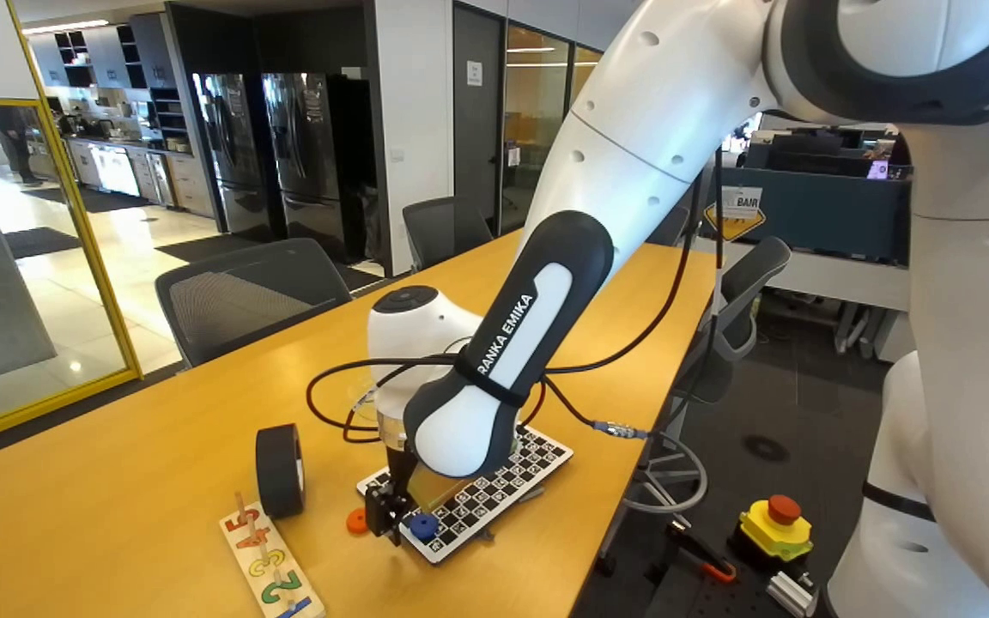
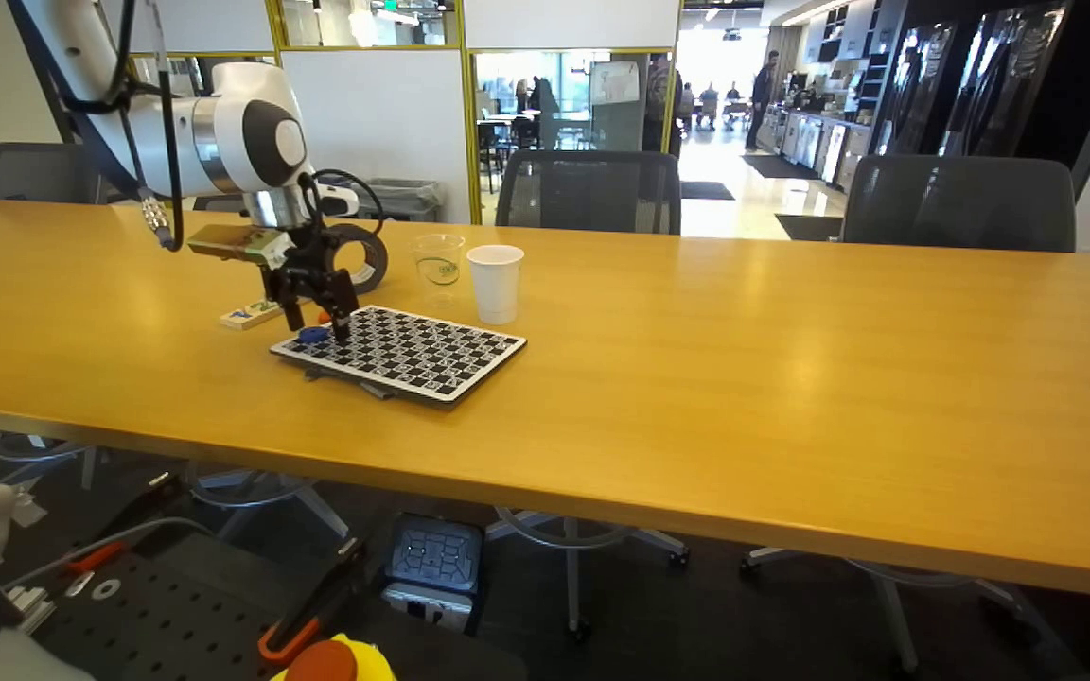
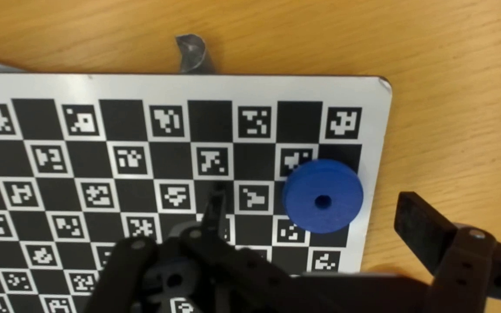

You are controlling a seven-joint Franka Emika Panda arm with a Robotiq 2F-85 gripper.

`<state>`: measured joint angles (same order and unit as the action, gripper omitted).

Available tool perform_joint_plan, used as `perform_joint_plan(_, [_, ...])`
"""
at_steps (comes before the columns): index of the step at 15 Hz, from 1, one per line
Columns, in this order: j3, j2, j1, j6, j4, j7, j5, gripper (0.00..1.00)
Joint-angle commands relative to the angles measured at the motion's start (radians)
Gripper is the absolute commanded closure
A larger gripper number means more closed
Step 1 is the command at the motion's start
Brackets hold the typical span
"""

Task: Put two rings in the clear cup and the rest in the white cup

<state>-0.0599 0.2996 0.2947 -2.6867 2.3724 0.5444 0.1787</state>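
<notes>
Flanking clear cup (image 2: 438, 271): white cup (image 2: 496, 289) (interior hidden)

At the centre of an exterior view you can read "RANKA EMIKA" on the arm (image 1: 507, 339); lower left, the number board (image 1: 287, 568) gives you 5, 4, 3, 2 and 1; upper right, a white sign (image 1: 739, 199) says "BAIR". In an exterior view, lower left, you have "KA" on a white housing (image 2: 10, 653); green print on the clear cup (image 2: 438, 270) is too small to read.
</notes>
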Motion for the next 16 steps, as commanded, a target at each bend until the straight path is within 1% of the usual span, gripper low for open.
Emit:
perform_joint_plan(1, [0.001,-0.013,0.001,-0.019,0.000,-0.005,-0.040,0.00])
perform_joint_plan(8, [-0.005,-0.017,-0.008,-0.004,0.001,-0.019,-0.106,0.00])
perform_joint_plan(9, [-0.004,-0.018,-0.007,-0.008,0.002,-0.017,-0.110,0.17])
perform_joint_plan(16, [0.000,-0.040,-0.010,0.006,0.007,-0.010,-0.109,0.73])
